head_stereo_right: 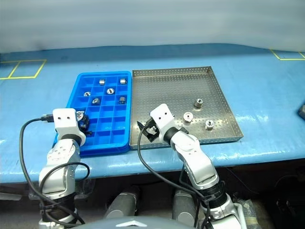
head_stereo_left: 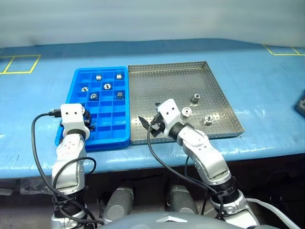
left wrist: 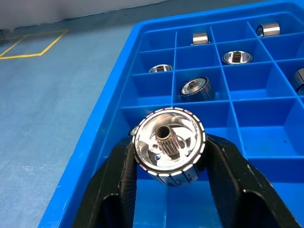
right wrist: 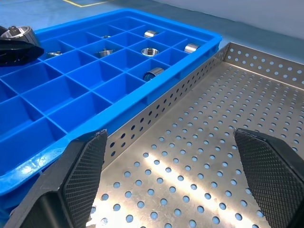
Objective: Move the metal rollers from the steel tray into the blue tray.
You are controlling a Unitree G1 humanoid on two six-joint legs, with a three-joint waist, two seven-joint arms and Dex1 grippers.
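Dark object (head_stereo_left: 300,106) — cut off at edge

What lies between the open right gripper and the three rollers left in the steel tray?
Bare perforated floor of the steel tray. In the left eye view the right gripper hangs near the tray's front left; the three rollers sit farther right.

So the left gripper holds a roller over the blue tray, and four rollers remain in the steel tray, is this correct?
Not quite: three rollers remain in the steel tray, not four, as the left eye view shows. The left gripper does hold a roller over the blue tray.
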